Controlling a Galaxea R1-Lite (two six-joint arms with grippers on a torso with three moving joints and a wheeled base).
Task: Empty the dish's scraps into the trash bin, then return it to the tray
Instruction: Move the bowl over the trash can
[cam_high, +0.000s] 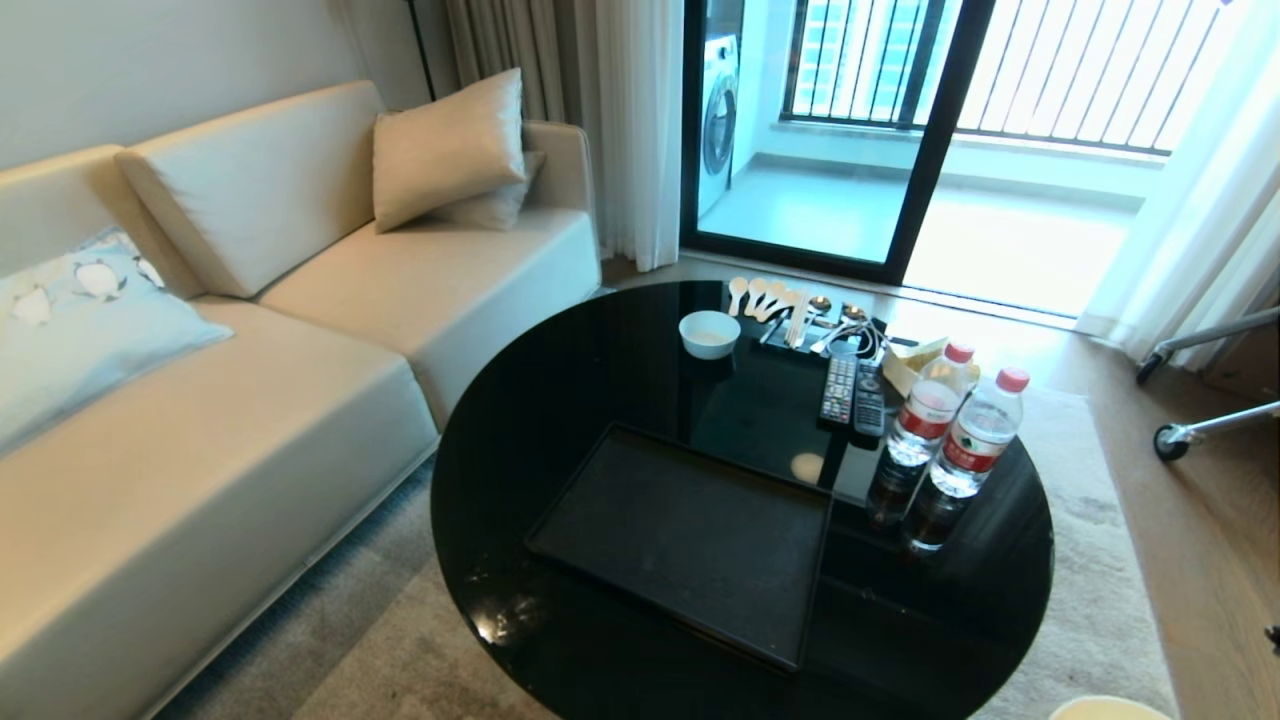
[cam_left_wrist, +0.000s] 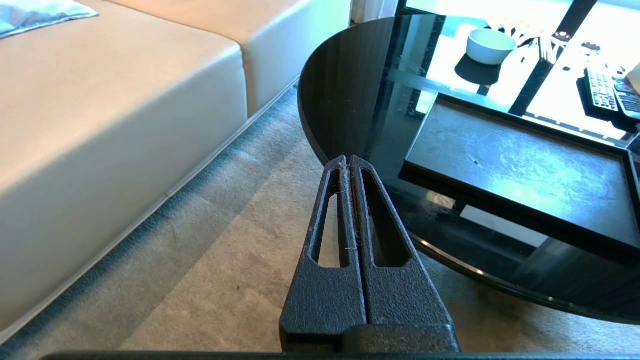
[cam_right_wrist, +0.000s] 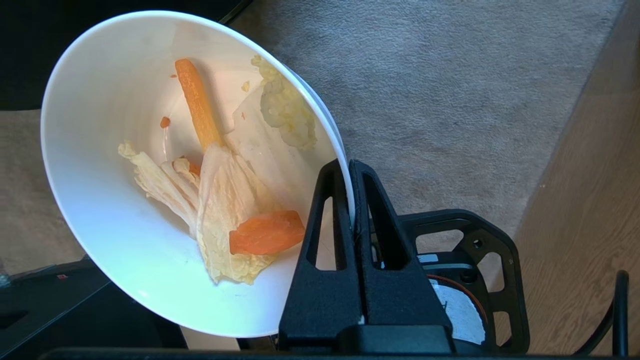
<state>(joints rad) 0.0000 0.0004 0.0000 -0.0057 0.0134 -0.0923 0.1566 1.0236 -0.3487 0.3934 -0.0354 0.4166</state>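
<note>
Beige sofa (cam_high: 250, 330) at left, round black glass table (cam_high: 520, 480) beside it, with the empty tray (cam_high: 690, 540) near its front edge. Left gripper (cam_left_wrist: 350, 162) clenched on nothing, hanging over carpet (cam_left_wrist: 210, 260) off the table's edge. Right gripper (cam_right_wrist: 349, 167) pinching the rim of the dish (cam_right_wrist: 100, 150), tilted above carpet, scraps (cam_right_wrist: 225, 200) inside.
</note>
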